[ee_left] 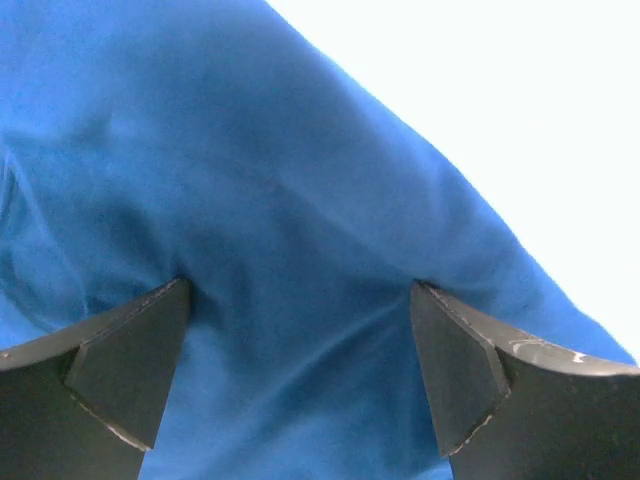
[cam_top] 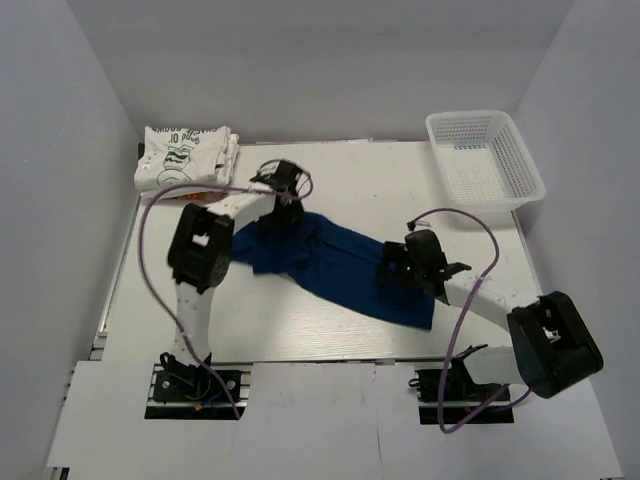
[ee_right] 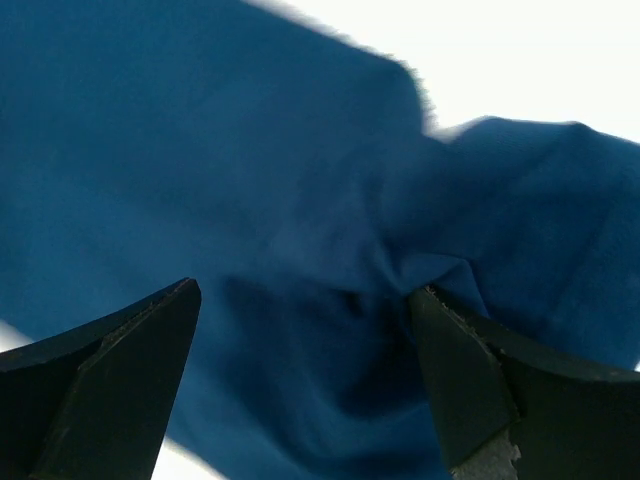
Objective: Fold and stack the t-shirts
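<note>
A dark navy-blue t-shirt (cam_top: 330, 265) lies rumpled across the middle of the table. My left gripper (cam_top: 287, 213) is open and pressed down on its far left part; the cloth (ee_left: 300, 260) fills the gap between the fingers (ee_left: 130, 365). My right gripper (cam_top: 388, 272) is open over the shirt's near right part, over bunched cloth (ee_right: 330, 280) between its fingers (ee_right: 460, 380). Folded white t-shirts (cam_top: 187, 157) with dark lettering and a cartoon graphic lie stacked at the far left corner.
A white plastic mesh basket (cam_top: 484, 158) stands at the far right corner. Purple cables loop over both arms. Bare table (cam_top: 350, 185) shows around the navy shirt.
</note>
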